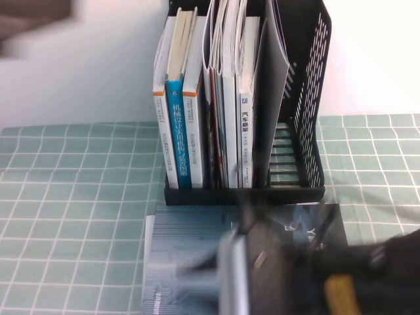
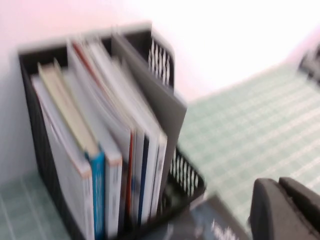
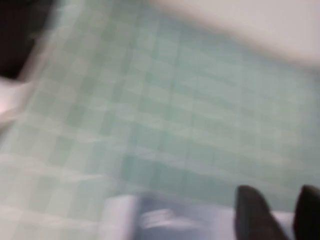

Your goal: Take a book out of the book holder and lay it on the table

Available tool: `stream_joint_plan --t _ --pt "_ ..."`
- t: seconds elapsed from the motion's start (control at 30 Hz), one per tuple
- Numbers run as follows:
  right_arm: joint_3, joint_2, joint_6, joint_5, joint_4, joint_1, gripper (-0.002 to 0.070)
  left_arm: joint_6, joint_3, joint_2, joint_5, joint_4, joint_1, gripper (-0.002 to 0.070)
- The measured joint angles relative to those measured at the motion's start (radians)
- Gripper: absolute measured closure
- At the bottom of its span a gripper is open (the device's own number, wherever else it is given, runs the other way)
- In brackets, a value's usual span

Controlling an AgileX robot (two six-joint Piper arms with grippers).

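The dark navy book [image 1: 187,252] lies flat on the green checked table [image 1: 72,216], just in front of the black book holder [image 1: 308,125]. It also shows in the left wrist view [image 2: 212,225] and the right wrist view [image 3: 165,220]. My right gripper [image 3: 282,205] is open and empty, well above the book; its blurred arm [image 1: 308,275] covers the book's right part. My left gripper [image 2: 287,210] is shut and empty, raised to the left of the holder [image 2: 45,165]. The left arm is a dark blur [image 1: 33,23] at the far left.
The holder still holds several upright books: a cyan-spined one [image 1: 176,141], white-spined ones [image 1: 246,125] and a grey folder [image 1: 272,85]. Its right compartment [image 1: 295,157] is empty. A white wall stands behind. Open table lies left [image 1: 72,262] and right [image 1: 374,170] of the holder.
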Motion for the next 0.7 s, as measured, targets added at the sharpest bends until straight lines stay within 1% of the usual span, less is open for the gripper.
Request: stream_joint_plan --t 0.07,0.1,0.17,0.23,0.3,0.4,0.47,0.53,0.6,0.7 --pt "-0.037 -0.085 -0.044 0.13 0.0 0.0 0.0561 0.015 0.021 -0.07 -0.035 0.016 0.0 0.0676" --pt "-0.058 -0.118 -0.062 0.192 0.0 0.0 0.0594 0.015 0.034 -0.1 -0.049 0.032 0.0 0.0676" --pt "-0.098 -0.198 -0.113 0.364 0.0 0.0 0.0643 0.017 0.078 -0.175 -0.081 0.073 0.0 0.0676" --pt "-0.129 -0.268 -0.173 0.526 0.037 0.0 0.0661 0.017 0.144 -0.243 -0.119 0.131 0.0 0.0676" --pt "-0.159 -0.323 -0.296 0.707 0.166 0.0 0.0671 0.005 0.223 -0.313 -0.168 0.18 0.0 0.0676" --pt "-0.226 -0.394 -0.618 0.993 0.528 0.0 0.0675 -0.047 0.365 -0.398 -0.244 0.252 0.0 0.0676" --pt "-0.259 -0.432 -0.822 1.232 0.762 0.0 0.0676 -0.073 0.466 -0.447 -0.278 0.285 0.0 0.0676" --pt "-0.261 -0.468 -0.922 1.417 0.908 0.0 0.0677 -0.083 0.563 -0.481 -0.29 0.292 0.0 0.0676" --pt "-0.241 -0.508 -0.985 1.544 1.035 0.0 0.0677 -0.081 0.65 -0.512 -0.309 0.283 0.0 0.0676" --pt "-0.165 -0.612 -1.028 1.556 1.194 0.0 0.0678 -0.045 0.808 -0.559 -0.398 0.244 0.0 0.0676"
